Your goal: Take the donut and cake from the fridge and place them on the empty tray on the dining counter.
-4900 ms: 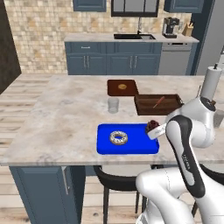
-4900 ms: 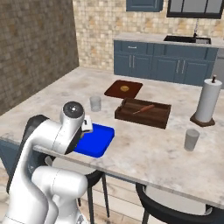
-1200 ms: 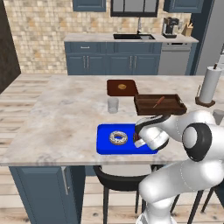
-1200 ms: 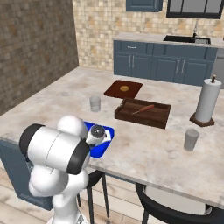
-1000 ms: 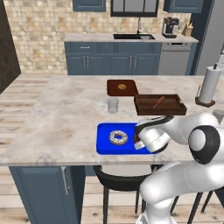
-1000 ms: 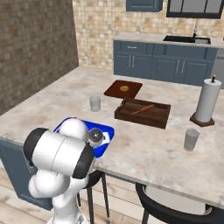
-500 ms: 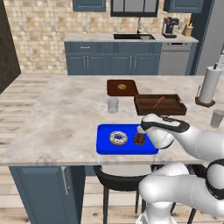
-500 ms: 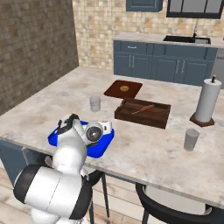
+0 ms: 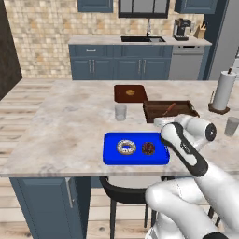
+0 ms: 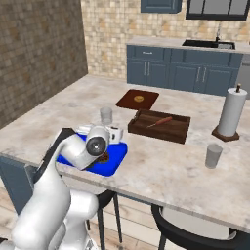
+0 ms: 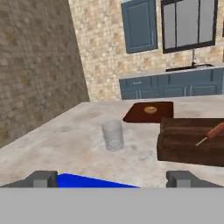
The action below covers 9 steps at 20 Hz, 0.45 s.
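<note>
I see the donut (image 9: 126,147) left and the cake (image 9: 149,148) right, both lying on the blue tray (image 9: 112,157) near the surface's front edge | cake newly released, so I judge the task complete | jaws wide, empty, lifted away | glass (image 9: 121,112), brown board (image 9: 130,93), wooden tray (image 9: 169,111) behind; nothing obstructs.

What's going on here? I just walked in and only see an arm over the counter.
A white robot arm is working at the dining counter. The donut and the cake both lie side by side on the blue tray, apart from each other. The gripper is open and holds nothing, pointing out across the counter toward a glass and a wooden tray. The placing looks done.
</note>
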### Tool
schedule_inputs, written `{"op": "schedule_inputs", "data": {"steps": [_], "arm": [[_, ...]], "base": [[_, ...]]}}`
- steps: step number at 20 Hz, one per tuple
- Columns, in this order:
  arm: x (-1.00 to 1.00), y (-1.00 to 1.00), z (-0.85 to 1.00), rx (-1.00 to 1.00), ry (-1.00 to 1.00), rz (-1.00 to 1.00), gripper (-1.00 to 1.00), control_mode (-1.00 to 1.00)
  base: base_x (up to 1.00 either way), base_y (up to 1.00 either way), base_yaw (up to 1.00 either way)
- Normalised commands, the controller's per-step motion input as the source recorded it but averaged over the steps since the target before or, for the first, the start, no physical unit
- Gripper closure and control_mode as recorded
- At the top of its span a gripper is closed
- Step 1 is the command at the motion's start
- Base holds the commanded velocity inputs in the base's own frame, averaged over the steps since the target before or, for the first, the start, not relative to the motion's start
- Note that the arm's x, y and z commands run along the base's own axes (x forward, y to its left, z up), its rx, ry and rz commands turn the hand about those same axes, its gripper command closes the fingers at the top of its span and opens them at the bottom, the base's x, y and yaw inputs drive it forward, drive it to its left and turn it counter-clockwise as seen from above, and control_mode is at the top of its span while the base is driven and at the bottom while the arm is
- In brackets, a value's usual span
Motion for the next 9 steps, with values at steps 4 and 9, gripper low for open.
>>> {"op": "schedule_inputs", "data": {"steps": [4, 9], "arm": [[-1.00, -0.30, 1.00, 0.29, 0.00, 0.00, -1.00, -1.00], [-1.00, -0.14, 0.67, 0.15, 0.12, 0.00, -1.00, -1.00]], "base": [[0.00, 0.00, 0.00], [0.00, 0.00, 0.00]]}}
